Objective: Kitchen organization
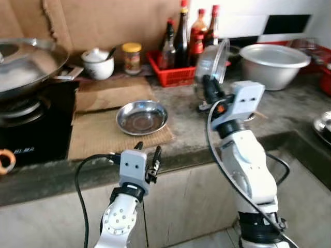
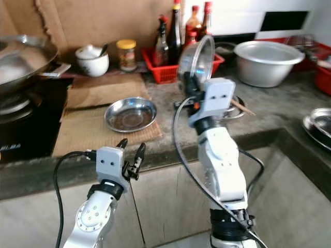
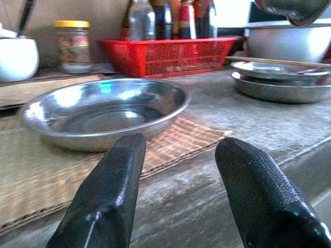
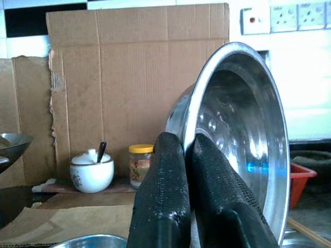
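My right gripper [image 1: 208, 82] is shut on the rim of a steel bowl [image 1: 213, 62], which it holds tilted on edge above the counter; the wrist view has the bowl [image 4: 243, 124] pinched between the black fingers [image 4: 165, 196]. A shallow steel dish [image 1: 141, 117] lies on a cardboard sheet [image 1: 103, 132] near the counter's front. My left gripper [image 1: 147, 155] stands open just before the counter edge, level with that dish [image 3: 103, 111], with nothing between its fingers.
A red basket [image 1: 173, 72] of sauce bottles stands at the back, with a yellow-lidded jar [image 1: 132, 57] and a white pot [image 1: 98, 64] beside it. A wok [image 1: 26, 64] sits on the stove at left. A large steel basin [image 1: 274, 62] and stacked plates [image 3: 279, 80] are on the right.
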{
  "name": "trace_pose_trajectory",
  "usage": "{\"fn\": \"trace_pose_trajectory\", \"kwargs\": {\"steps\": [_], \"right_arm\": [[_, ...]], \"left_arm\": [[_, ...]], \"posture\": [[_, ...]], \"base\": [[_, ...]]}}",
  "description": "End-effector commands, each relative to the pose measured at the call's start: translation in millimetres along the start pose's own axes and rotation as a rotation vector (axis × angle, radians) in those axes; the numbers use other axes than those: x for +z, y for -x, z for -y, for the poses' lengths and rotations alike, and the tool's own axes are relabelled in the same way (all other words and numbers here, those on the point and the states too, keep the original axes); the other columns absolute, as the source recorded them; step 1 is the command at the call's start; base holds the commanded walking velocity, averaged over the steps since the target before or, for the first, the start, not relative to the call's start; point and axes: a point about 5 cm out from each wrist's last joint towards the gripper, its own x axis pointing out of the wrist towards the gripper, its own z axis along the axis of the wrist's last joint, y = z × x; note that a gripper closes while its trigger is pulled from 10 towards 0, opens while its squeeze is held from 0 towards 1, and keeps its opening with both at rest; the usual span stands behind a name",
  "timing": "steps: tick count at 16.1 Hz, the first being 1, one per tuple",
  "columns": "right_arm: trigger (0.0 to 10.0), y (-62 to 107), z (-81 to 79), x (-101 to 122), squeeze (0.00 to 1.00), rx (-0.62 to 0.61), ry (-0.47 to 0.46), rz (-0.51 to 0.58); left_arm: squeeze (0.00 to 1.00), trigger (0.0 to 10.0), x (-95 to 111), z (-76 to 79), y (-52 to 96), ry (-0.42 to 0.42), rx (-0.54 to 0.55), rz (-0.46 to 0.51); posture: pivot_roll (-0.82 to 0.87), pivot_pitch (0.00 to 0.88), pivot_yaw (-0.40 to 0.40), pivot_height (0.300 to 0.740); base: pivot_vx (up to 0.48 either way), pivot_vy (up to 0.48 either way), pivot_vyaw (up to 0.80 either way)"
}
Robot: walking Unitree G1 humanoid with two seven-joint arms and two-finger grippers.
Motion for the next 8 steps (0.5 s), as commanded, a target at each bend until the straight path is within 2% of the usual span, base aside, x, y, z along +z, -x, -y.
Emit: {"fn": "trace_pose_trajectory", "kwargs": {"steps": [1, 5, 8], "right_arm": [[0.0, 2.4, 5.2, 5.2, 0.00, -0.026, 0.020, 0.014], [0.0, 11.0, 5.9, 4.5, 0.00, -0.043, 0.041, 0.005], [0.0, 16.1, 5.5, 3.9, 0.00, -0.056, 0.063, 0.000]], "left_arm": [[0.00, 10.0, 3.8, 1.7, -0.9, 0.008, -0.010, 0.008], [0.00, 10.0, 2.9, 2.5, -1.9, 0.005, -0.022, 0.000], [0.00, 10.0, 4.0, 2.6, -3.7, 0.009, -0.025, 0.009]], "posture": [[0.07, 0.000, -0.031, 0.740], [0.06, 0.000, -0.030, 0.740], [0.06, 0.000, -0.024, 0.740]], "base": [[0.000, 0.375, -0.78], [0.000, 0.457, -0.78], [0.000, 0.000, -0.79]]}}
